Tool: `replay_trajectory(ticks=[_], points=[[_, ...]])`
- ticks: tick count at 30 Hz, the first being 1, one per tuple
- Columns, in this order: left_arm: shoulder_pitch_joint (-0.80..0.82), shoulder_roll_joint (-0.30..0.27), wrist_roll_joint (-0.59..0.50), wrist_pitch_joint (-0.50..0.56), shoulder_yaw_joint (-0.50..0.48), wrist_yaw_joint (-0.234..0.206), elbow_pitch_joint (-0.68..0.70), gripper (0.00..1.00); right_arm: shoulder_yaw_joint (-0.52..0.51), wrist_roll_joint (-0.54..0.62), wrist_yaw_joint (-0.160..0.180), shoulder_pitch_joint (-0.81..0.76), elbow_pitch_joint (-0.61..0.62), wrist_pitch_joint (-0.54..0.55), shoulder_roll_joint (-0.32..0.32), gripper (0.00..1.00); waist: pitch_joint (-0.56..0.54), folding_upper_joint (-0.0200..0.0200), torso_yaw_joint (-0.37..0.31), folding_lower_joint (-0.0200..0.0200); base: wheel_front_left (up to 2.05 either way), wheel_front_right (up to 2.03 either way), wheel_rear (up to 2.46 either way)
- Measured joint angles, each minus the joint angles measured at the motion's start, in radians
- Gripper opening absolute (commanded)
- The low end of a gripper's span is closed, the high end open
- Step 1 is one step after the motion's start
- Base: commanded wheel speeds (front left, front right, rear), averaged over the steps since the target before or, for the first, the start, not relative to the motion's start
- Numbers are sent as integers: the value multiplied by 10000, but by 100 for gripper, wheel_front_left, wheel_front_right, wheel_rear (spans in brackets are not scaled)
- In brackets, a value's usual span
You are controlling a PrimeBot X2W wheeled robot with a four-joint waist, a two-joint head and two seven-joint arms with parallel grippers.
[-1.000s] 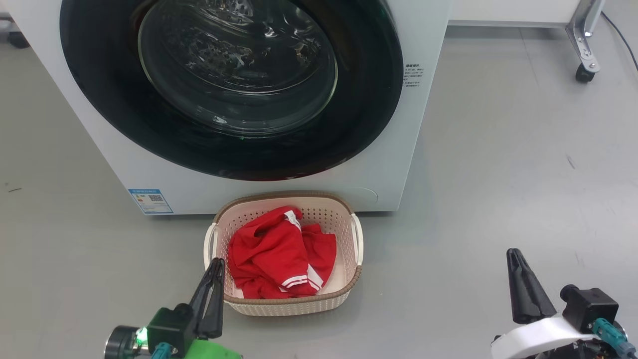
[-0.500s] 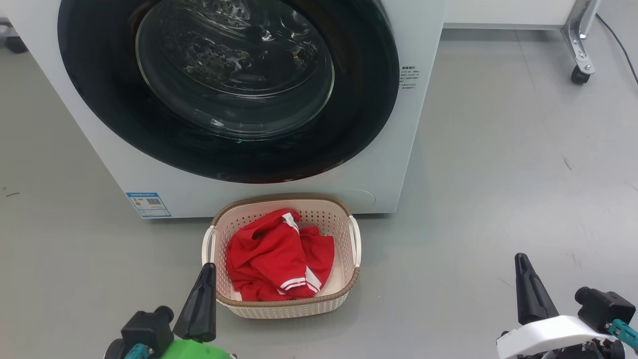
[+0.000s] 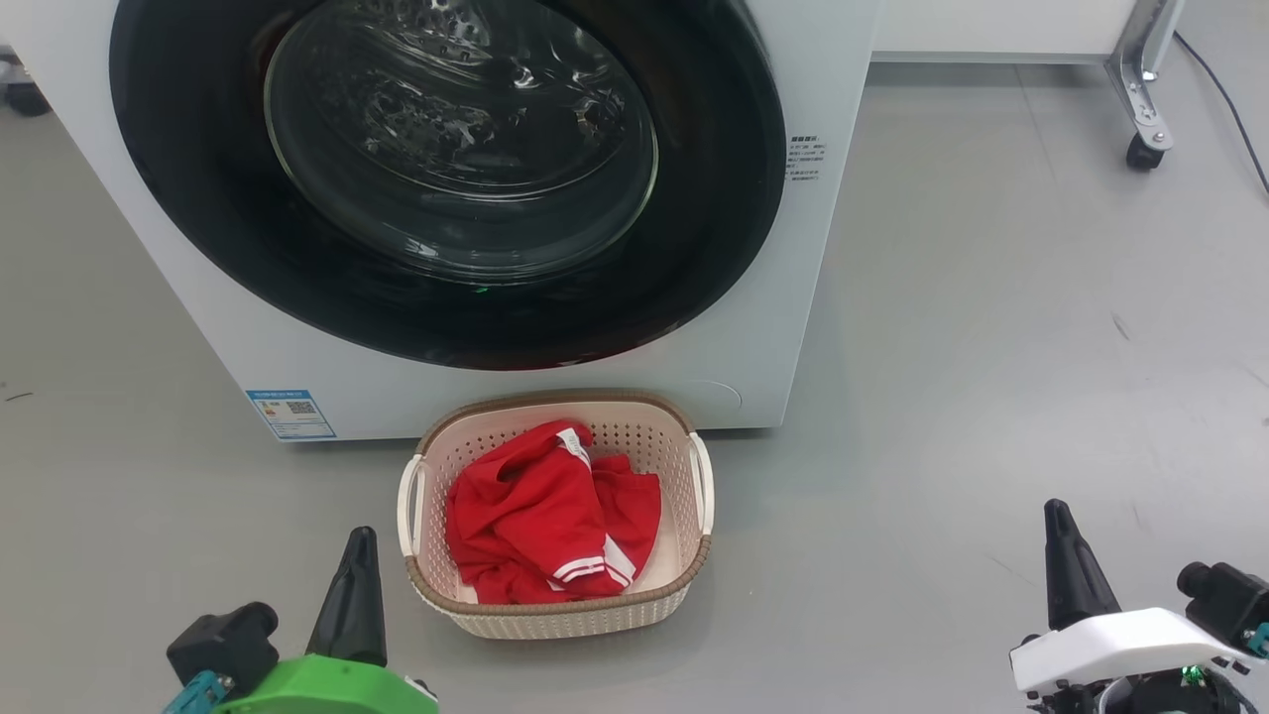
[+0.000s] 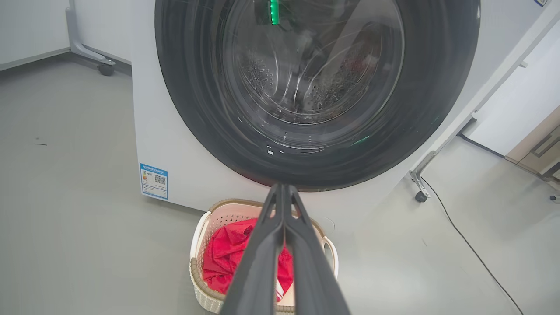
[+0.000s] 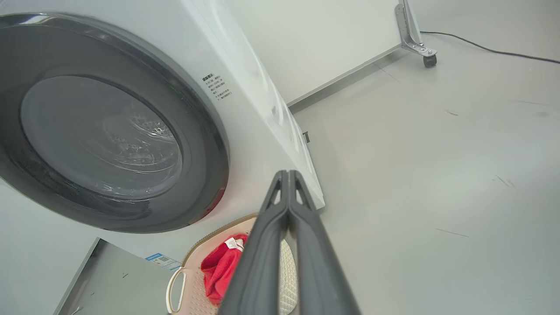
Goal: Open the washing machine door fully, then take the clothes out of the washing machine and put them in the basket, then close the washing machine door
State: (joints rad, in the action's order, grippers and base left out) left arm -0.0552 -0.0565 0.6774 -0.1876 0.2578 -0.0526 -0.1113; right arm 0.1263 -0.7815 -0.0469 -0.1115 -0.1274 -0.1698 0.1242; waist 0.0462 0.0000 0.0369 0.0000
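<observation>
- The closing of the washing machine door (image 3: 446, 169) is judged to be done. Its glossy black rim is seen lying flush on the white front of the washing machine (image 3: 763, 317), and no gap is made out along it.
- No further grasp is judged to be called for. At most, the latch could be checked with a light push on the rim.
- The left fingers (image 3: 352, 605) are clenched together on nothing, near the basket (image 3: 555, 620) at its eight o'clock.
- The right fingers (image 3: 1071, 585) are likewise clenched and empty, well apart from the basket at its three o'clock.
- The clothes (image 3: 540, 516) are found inside the basket, which is set on the grey floor (image 3: 991, 347) just in front of the machine, at six o'clock from the door.
- The clothes are seen as a crumpled bright red heap with white stripes and a white tag near the top edge. Limp, easily snagged handling is to be expected.
</observation>
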Motion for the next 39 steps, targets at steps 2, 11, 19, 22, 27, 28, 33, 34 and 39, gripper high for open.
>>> replay_trajectory(ticks=[2, 11, 19, 22, 27, 28, 33, 34, 39], points=[[2, -15, 324, 33, -44, 58, -19, 0, -59, -263, -40, 34, -12, 73, -4, 0, -11, 0, -11, 0, 0, 0, 0], [36, -144, 1609, 328, -341, 198, -119, 0, -295, -1361, -130, 219, -165, 343, -23, 0, -61, 0, -59, 0, 0, 0, 0], [124, -209, 2690, 550, -616, 374, -259, 0, -512, -2330, -136, 347, -326, 604, -63, 0, -108, 0, -100, 0, 0, 0, 0], [163, -217, 3108, 646, -671, 418, -316, 0, -587, -2696, -173, 453, -372, 715, -79, 0, -126, 0, -115, 0, 0, 0, 0], [225, -238, 3795, 821, -851, 510, -414, 0, -709, -3306, -226, 493, -464, 865, -125, 0, -155, 0, -141, 0, 0, 0, 0], [248, -242, 3944, 825, -895, 550, -426, 0, -740, -3423, -228, 520, -483, 901, -128, 0, -161, 0, -146, 0, 0, 0, 0], [290, -265, 4667, 988, -1007, 633, -508, 0, -874, -4023, -311, 677, -577, 1034, -150, 0, -191, 0, -172, 0, 0, 0, 0], [301, -270, 4824, 1001, -1032, 681, -533, 0, -894, -4136, -311, 682, -598, 1047, -155, 0, -197, 0, -177, 0, 0, 0, 0], [369, -301, 5511, 1154, -1229, 805, -640, 0, -1016, -4740, -341, 825, -713, 1229, -196, 0, -227, 0, -203, 0, 0, 0, 0]])
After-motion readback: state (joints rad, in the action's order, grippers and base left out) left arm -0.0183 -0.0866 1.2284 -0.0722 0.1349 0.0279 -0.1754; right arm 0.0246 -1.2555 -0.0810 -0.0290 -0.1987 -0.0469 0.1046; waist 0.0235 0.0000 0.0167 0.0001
